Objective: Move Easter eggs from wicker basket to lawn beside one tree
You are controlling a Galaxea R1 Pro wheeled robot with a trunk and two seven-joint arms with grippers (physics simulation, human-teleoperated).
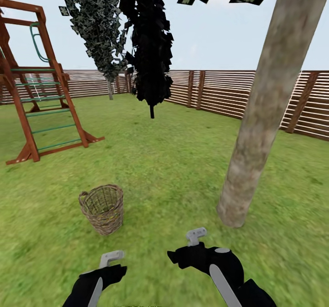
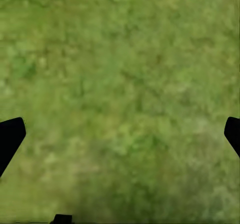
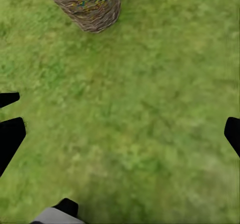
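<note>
The wicker basket stands upright on the lawn, ahead and left of my arms. In the right wrist view the basket shows yellow and blue flecks through its weave; the Easter eggs themselves cannot be made out. The tree, with its thick pale mottled trunk, rises from the grass to the right of the basket. My left gripper hangs low over bare grass short of the basket, its fingers wide apart and empty. My right gripper hovers between basket and trunk, open and empty too.
A wooden play frame with green rungs stands at the far left. A narrow near-black tree and a second leafy tree stand further back. A brown slat fence rings the garden. Open grass lies between basket and trunk.
</note>
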